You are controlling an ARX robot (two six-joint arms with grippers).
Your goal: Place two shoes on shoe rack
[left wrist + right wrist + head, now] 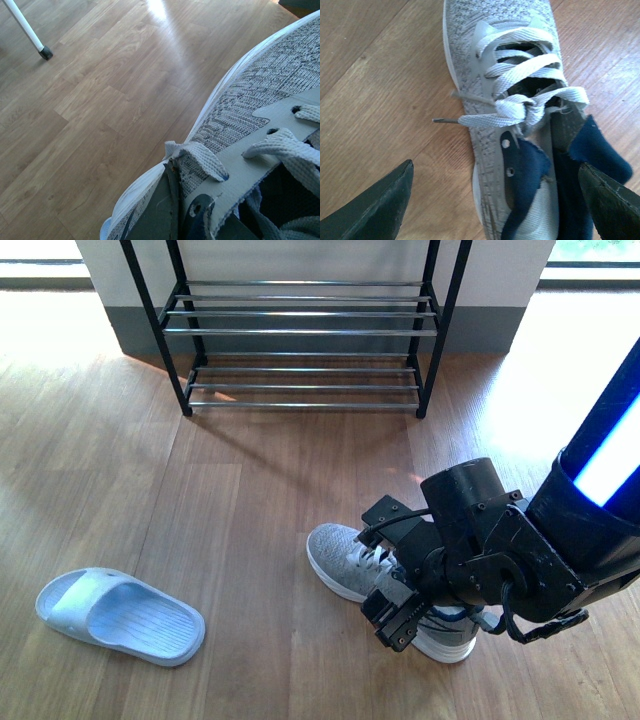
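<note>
One grey sneaker (340, 560) with a white sole lies on the wood floor in front of the shoe rack (300, 313). My right gripper (398, 618) hangs over its heel end. In the right wrist view that sneaker (470, 55) lies between the wide-open jaws of the right gripper (495, 165), whose fingers do not touch it. My left gripper (175, 210) is shut on the collar of the other grey sneaker (260, 90), above the floor. The left arm and its shoe are outside the front view.
A pale blue slide sandal (120, 615) lies on the floor at the front left. The rack stands against the far wall, with black side frames and chrome bars. A white pole with a black foot (30, 32) stands on the floor in the left wrist view.
</note>
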